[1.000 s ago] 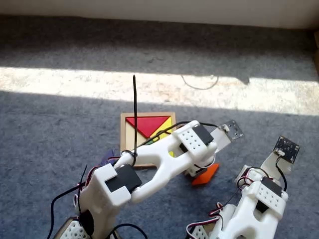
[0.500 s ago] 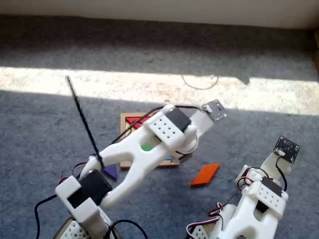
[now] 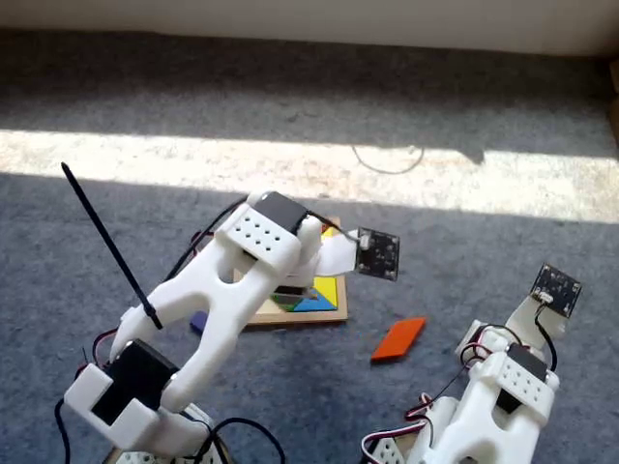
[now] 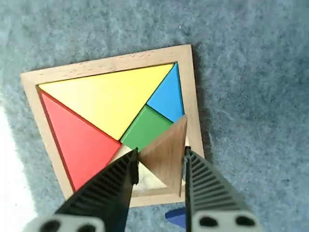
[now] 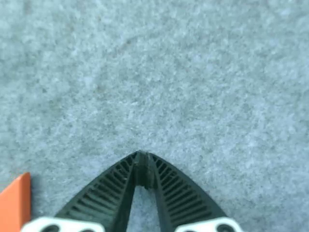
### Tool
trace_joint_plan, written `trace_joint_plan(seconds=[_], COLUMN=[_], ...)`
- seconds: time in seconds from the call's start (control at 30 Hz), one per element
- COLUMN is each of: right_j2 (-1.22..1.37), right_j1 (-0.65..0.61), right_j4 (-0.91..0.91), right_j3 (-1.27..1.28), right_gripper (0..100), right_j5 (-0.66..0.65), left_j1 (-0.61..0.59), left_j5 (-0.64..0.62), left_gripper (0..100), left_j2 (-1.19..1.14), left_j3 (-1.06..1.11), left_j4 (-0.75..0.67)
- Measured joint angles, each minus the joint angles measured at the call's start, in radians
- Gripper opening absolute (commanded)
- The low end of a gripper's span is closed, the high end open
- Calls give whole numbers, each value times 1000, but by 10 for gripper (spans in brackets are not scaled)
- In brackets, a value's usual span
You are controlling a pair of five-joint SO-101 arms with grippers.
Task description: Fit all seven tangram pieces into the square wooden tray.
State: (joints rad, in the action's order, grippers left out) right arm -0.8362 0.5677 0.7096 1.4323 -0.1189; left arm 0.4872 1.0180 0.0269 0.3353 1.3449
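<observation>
So the left gripper (image 4: 160, 159) has its fingers pinched on a plain wooden triangle (image 4: 166, 147), held tilted over the bare corner of the square wooden tray (image 4: 111, 60). In the high view the tray sits around the middle of the frame, mostly under the left arm (image 3: 232, 280). Already seated in it: a big yellow triangle (image 4: 111, 94), a big red triangle (image 4: 79, 140), a small blue triangle (image 4: 166, 96) and a green square (image 4: 145, 128). A purple piece (image 3: 198, 322) lies on the carpet just beside the tray's lower left corner. The orange parallelogram (image 3: 398, 338) is on the carpet right of the tray, lower middle of the frame. The right gripper (image 5: 141, 166) is squeezed together with nothing in it, over bare carpet, lower right.
</observation>
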Motion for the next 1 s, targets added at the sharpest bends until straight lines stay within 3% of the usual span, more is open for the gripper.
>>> trace_joint_plan(seconds=[0.13, 0.23, 0.37, 0.57, 0.83, 1.0], right_j2=[0, 0, 0, 0, 0, 0], right_j1=[0, 0, 0, 0, 0, 0], right_j4=[0, 0, 0, 0, 0, 0], right_j3=[0, 0, 0, 0, 0, 0], right_gripper=[4, 4, 4, 4, 5, 5], right_j5=[0, 0, 0, 0, 0, 0], left_j1=[0, 0, 0, -34, -110, -118], left_j5=[133, 189, 201, 201, 112, -100], left_gripper=[82, 139, 246, 245, 245, 245], left_j2=[0, 0, 0, 2, 49, 141], left_j3=[8, 8, 9, 69, 72, 72], left_j4=[0, -29, -98, -219, -244, -189])
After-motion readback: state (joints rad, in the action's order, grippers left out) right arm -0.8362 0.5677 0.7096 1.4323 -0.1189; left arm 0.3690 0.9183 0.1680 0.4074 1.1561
